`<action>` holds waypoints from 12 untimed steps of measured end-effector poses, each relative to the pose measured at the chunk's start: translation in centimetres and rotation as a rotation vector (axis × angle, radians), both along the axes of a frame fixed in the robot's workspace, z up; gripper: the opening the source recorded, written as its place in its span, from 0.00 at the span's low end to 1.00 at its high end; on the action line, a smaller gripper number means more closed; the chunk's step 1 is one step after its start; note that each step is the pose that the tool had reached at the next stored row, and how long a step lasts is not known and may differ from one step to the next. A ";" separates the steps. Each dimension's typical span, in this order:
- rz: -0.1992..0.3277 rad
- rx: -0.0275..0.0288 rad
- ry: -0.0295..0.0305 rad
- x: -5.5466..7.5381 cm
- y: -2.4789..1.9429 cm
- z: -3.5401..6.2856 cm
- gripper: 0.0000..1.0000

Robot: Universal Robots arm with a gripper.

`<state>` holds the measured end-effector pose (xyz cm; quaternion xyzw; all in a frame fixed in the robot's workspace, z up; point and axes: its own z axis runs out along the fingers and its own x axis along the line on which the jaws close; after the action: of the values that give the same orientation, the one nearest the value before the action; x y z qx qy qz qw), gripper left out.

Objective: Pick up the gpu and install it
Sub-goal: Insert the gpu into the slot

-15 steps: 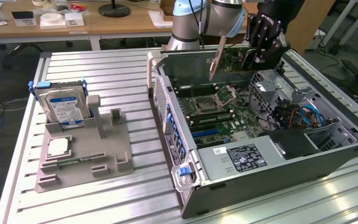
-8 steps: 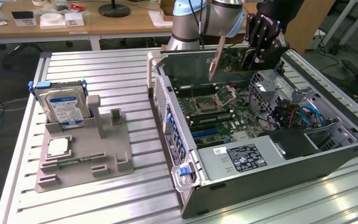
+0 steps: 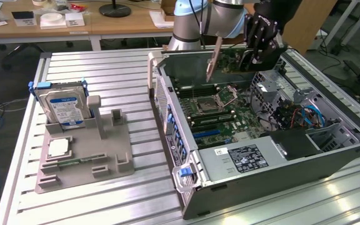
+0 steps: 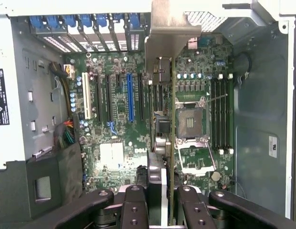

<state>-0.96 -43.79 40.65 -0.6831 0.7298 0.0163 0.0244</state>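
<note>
Now tool (image 3: 258, 58) clamped on gpu (image 4: 160, 138); card hangs edge-down between fingers (image 4: 133, 210), silver bracket (image 3: 213, 58) leading, above motherboard (image 3: 221, 110) inside open case (image 3: 330, 159).

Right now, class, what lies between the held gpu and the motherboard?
Nothing: in the exterior view the gpu, clamped in the gripper, hangs above the motherboard with only open air between.

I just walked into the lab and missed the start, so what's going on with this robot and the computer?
The arm's gripper is shut on the gpu, holding it on edge above the motherboard inside the open case. The card is not yet seated in a slot. A hard drive stands in the grey stand on the exterior view's left.
</note>
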 end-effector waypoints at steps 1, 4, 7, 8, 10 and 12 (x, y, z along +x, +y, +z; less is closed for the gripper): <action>0.000 -0.0001 0.0000 0.0 -0.01 0.00 0.28; 0.000 0.0000 -0.0015 -0.1 -0.01 0.00 0.28; 0.001 0.0001 -0.0024 -0.1 -0.07 -0.01 0.28; 0.002 0.0002 -0.0025 -0.1 -0.11 -0.01 0.28; 0.006 0.0008 -0.0026 -0.2 -0.15 -0.13 0.28; 0.011 0.0006 -0.0025 -0.2 -0.18 -0.34 0.28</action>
<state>-1.12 -43.96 40.30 -0.6870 0.7260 0.0158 0.0254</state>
